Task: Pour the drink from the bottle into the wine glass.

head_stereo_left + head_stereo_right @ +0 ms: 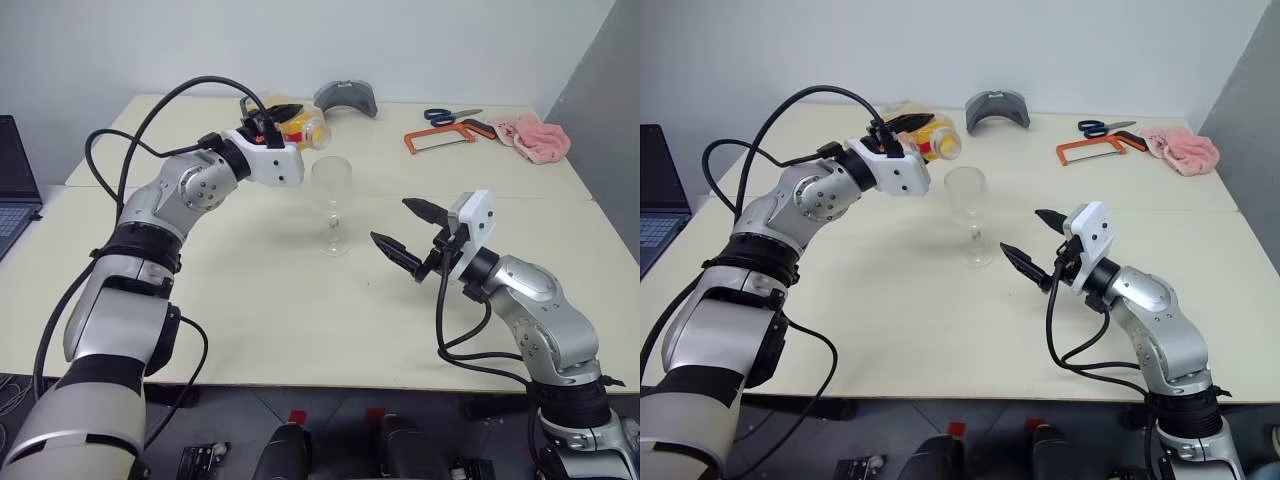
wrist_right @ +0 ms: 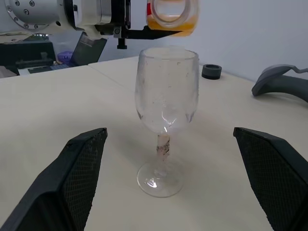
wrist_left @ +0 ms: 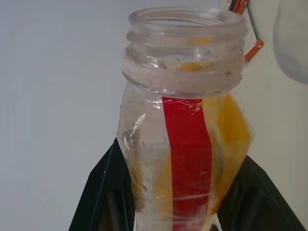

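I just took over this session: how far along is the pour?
Done: the bottle is uncapped, gripped in the left claw, lifted and tipped beside the wine glass rim. In hand: tilting; the drink sits inside the bottle. Left: the glass looks empty, so the whole pour remains. The right claw waits open near the glass.

Left claw (image 1: 283,112) clenched — right claw (image 1: 408,232) agape

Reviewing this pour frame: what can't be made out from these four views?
- Base of the clear plastic bottle with the red stripe: hidden between the left gripper fingers, left wrist view.
- Any orange drink leaving the mouth: none visible.
- Any liquid in the clear stemmed wine glass: none discernible.
- Laptop: cut off by the frame edge.
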